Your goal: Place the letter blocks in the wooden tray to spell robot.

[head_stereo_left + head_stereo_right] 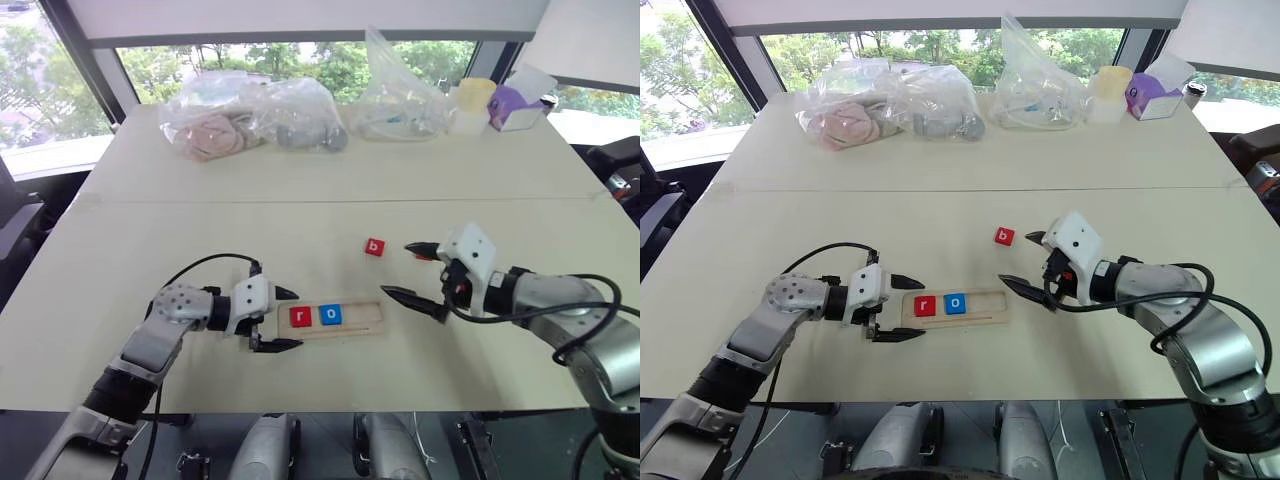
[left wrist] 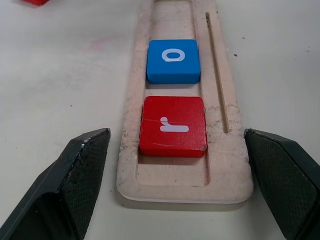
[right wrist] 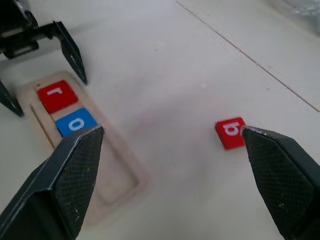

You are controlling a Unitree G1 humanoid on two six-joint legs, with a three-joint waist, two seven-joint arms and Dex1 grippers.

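Your table (image 1: 200, 230) fills most of the frame, pale and wide, with clear plastic bags (image 1: 250, 115) bunched along its far edge near the top, and a yellow cup (image 1: 473, 100) and a purple box (image 1: 515, 108) at the upper right.

Lower center, you have the wooden tray (image 1: 362, 322) lying lengthwise. Its left end holds a red r block (image 1: 300, 317) and, just right of it, a blue o block (image 1: 331, 314), close together in the groove; the tray's right half is bare wood.

Your left gripper (image 1: 285, 320) sits at the tray's left end, jaws spread wide and holding nothing, one finger on either side of the wood. Your right gripper (image 1: 418, 270) hovers right of center, also released and empty.

A red b block (image 1: 374, 247) lies loose on the table above the tray, just left of the right gripper's upper fingertip.
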